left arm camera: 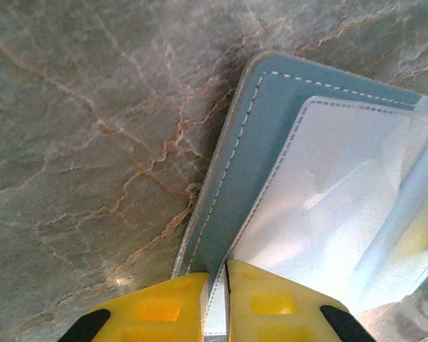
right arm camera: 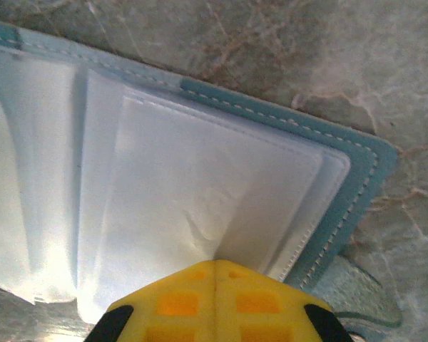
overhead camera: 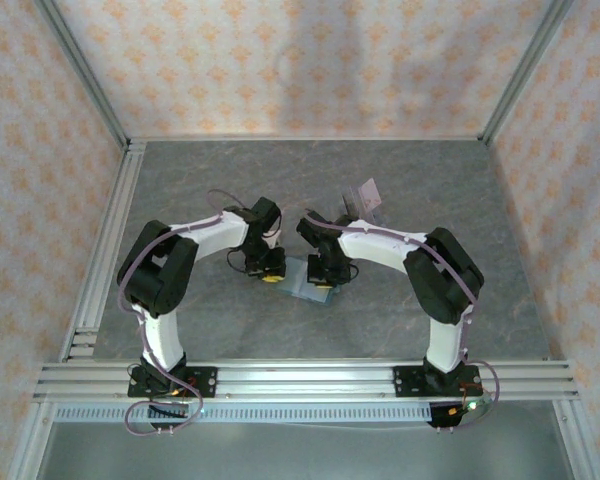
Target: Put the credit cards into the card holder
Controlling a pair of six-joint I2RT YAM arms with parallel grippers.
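The teal card holder (overhead camera: 302,281) lies open on the table between the two arms, its pale pockets up. My left gripper (left arm camera: 217,276) is shut on the card holder (left arm camera: 271,114) at its stitched edge, with the thin edge between the yellow fingers. On the opposite side my right gripper (right arm camera: 215,262) is shut, and a pale pocket leaf of the card holder (right arm camera: 200,164) creases up at its tips as if pinched. From above, the left gripper (overhead camera: 270,274) and right gripper (overhead camera: 323,279) flank the holder. The credit cards (overhead camera: 372,191) stand behind it, one pinkish.
A clear slotted stand (overhead camera: 354,207) holds the cards just behind the right arm. Aluminium rails (overhead camera: 110,250) frame the marbled grey table (overhead camera: 450,180) on the left and at the near edge. Patterned walls enclose the back and sides.
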